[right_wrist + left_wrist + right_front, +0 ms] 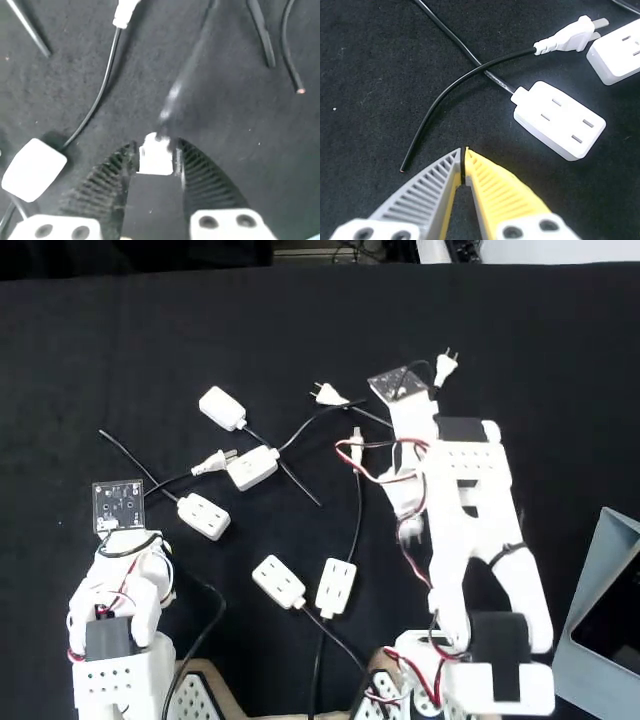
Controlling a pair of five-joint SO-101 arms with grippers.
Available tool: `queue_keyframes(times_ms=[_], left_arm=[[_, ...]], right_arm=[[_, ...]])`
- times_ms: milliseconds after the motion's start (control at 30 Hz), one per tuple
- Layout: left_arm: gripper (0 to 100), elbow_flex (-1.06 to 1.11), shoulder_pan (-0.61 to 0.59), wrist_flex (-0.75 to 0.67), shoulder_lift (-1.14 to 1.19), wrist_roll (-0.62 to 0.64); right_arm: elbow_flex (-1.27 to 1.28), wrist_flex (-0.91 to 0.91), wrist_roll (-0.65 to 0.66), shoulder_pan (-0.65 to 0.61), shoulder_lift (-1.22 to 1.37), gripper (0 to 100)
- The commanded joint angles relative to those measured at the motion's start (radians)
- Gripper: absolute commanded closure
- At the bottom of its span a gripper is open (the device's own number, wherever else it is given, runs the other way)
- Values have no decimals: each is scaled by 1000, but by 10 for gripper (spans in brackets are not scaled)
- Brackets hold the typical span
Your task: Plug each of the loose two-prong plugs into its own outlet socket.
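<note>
My left gripper (pixel 464 156) is shut with nothing in it, low at the near left of the table (pixel 120 512). Just beyond its tips lie a white outlet socket (pixel 560 120) (pixel 203 515) and a loose white two-prong plug (pixel 572 37) (pixel 212 462) on black cord. My right gripper (pixel 156 150) is opening around a white plug (pixel 156 155), whose black cord runs away from the fingers. In the high view this gripper (pixel 400 383) is in the middle, right of centre. More loose plugs (pixel 330 393) (pixel 445 365) (pixel 355 445) lie around it.
Further white sockets lie on the black cloth (pixel 222 407) (pixel 252 467) (pixel 278 580) (pixel 336 586), linked by crossing black cords. A cut cord end (pixel 404 169) lies close to my left gripper. A grey box (pixel 605 610) stands at the right edge.
</note>
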Motion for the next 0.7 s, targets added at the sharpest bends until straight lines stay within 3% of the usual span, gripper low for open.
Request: queue_keyframes(times_ms=[0,367,667], left_arm=[[970,18,-10,-15,-8,5],[970,18,-10,-15,-8,5],[970,18,-10,-15,-8,5]], right_arm=[[-1,37,9,20,-50,883],[-4,49,15,11,110,884],[-7,49,17,-115,208,884]])
